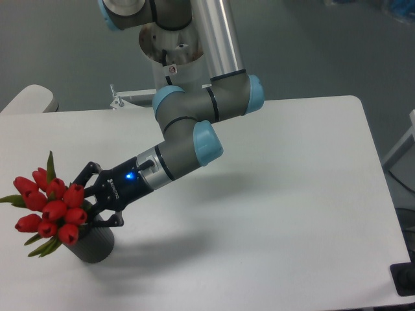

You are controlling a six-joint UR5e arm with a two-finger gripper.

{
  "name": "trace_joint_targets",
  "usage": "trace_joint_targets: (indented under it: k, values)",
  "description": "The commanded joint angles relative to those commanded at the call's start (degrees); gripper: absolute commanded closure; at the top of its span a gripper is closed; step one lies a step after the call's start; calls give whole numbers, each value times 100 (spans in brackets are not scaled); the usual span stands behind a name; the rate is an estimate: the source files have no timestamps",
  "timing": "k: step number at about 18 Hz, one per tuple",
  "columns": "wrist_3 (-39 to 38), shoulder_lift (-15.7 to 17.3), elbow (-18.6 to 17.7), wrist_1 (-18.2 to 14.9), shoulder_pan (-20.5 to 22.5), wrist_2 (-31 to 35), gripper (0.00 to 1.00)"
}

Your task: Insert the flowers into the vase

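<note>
The flowers [50,206], a tight bunch of red tulip buds with green leaves, stand in the vase [96,245] at the table's front left and lean out to the left. The vase is a dark grey ribbed cylinder, upright; its hole is hidden by the bunch and the fingers. My gripper [83,206] reaches in from the right, just above the vase's rim. Its black fingers [89,173] are partly open, one behind the bunch and one in front. The stems are hidden.
The white table [279,194] runs right to an edge near x 600. The robot's base [172,52] and a metal clamp [120,98] stand at the back. A pale rounded object [29,100] sits at the back left, a black item [404,280] at the front right.
</note>
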Motion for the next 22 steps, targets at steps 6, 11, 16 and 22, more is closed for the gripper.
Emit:
trace_joint_targets:
  k: [6, 11, 16, 22]
  values:
    - [0, 9, -53, -9, 9, 9, 0]
    - [18, 61, -62, 0, 184, 26, 0]
    - [105, 132, 43, -9, 483, 192, 0]
    - [167, 641, 149, -9, 852, 1204, 0]
